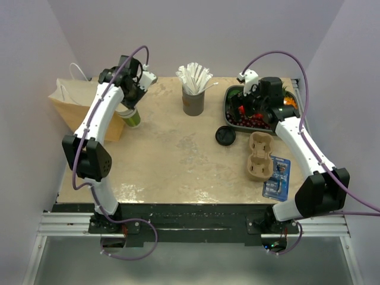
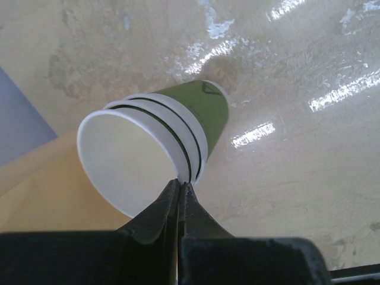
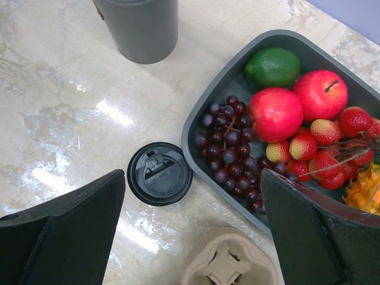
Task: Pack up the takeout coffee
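A stack of takeout coffee cups (image 1: 132,117), green with white rims, sits at the back left next to the paper bag. In the left wrist view the stack (image 2: 205,116) has an open, white, empty mouth and no lid on it. My left gripper (image 1: 129,107) (image 2: 180,185) is shut on the stack's rim, one finger inside and one outside. The round black lid (image 1: 225,136) (image 3: 160,173) lies flat on the table beside the fruit tray. My right gripper (image 1: 248,108) (image 3: 193,178) hangs open above the lid and the tray's edge, holding nothing.
A brown paper bag (image 1: 74,102) stands at the back left. A grey cup of white straws (image 1: 193,101) (image 3: 139,27) stands at the back middle. A grey tray (image 1: 228,98) (image 3: 196,122) holds fruit. A cardboard cup carrier (image 1: 259,155) (image 3: 228,264) and a blue packet (image 1: 277,177) lie on the right.
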